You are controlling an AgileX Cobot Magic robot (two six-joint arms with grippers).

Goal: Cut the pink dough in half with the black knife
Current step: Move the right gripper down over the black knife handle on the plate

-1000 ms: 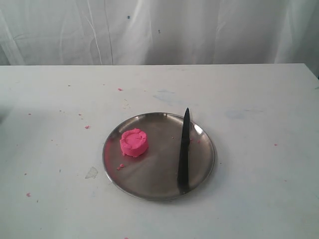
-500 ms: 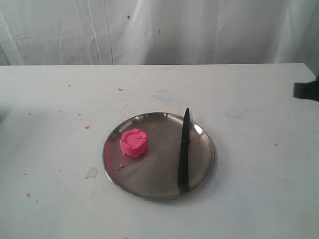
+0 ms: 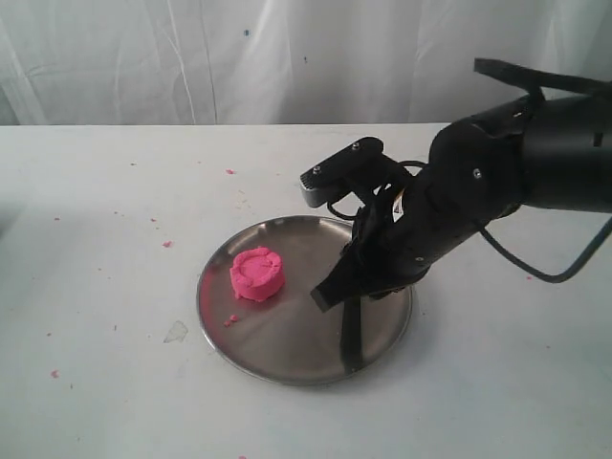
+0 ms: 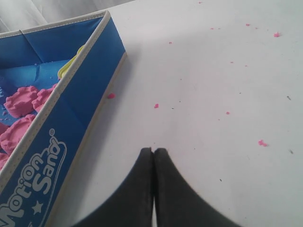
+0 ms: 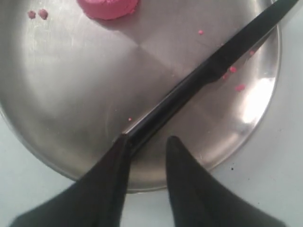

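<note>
Pink dough [image 3: 257, 274]: one whole round puck, uncut, sitting on the left part of the steel plate [image 3: 287, 356], close to the rim there. Also caught at the edge of the right wrist view [image 5: 108, 8].

Black knife [image 3: 351, 335] flat on the right part of the same plate, well apart from the dough, bare steel between. Only the handle end visible in the exterior view; blade hidden under the arm. Full length clearer in the right wrist view [image 5: 203, 76], running across the plate with the tip out over the rim.

Right gripper [image 5: 147, 144] down over the handle end, fingers [image 5: 115, 163] parted narrowly. One finger touching or overlapping the handle tip, the other clear of it; knife not clamped. In the exterior view, gripper [image 3: 330, 295] low over the plate, between dough and handle.

Pink crumbs [image 5: 236, 78] scattered on the plate beside the blade, more across the white table [image 3: 115, 382].

Left gripper [image 4: 153, 156] fingertips pressed together, nothing between, over bare table next to a blue Motion Sand box [image 4: 66, 127] holding pink moulded lumps
</note>
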